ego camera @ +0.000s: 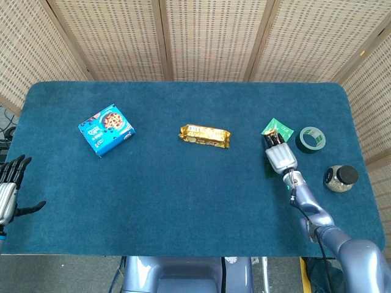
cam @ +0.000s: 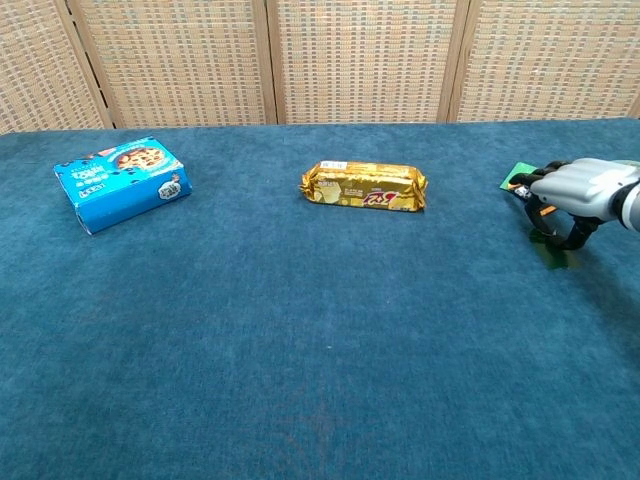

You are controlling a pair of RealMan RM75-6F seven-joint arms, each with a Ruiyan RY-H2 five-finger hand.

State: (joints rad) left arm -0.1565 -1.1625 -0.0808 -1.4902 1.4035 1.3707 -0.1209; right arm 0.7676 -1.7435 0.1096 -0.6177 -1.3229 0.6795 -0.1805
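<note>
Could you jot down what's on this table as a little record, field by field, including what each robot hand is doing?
Surface: blue cloth table
Right hand: lowered onto the green packet, fingers over it; a firm grip cannot be told
Left hand: at the table's left edge, fingers apart, holding nothing
Middle: gold biscuit pack
Left side: blue cookie box
Right side: green tape roll, small dark-lidded jar

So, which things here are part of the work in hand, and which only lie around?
In the work:
right hand, lowered onto the packet
green snack packet

Lying about:
blue cookie box
gold biscuit pack
green tape roll
small jar
left hand, open at the table edge
</note>
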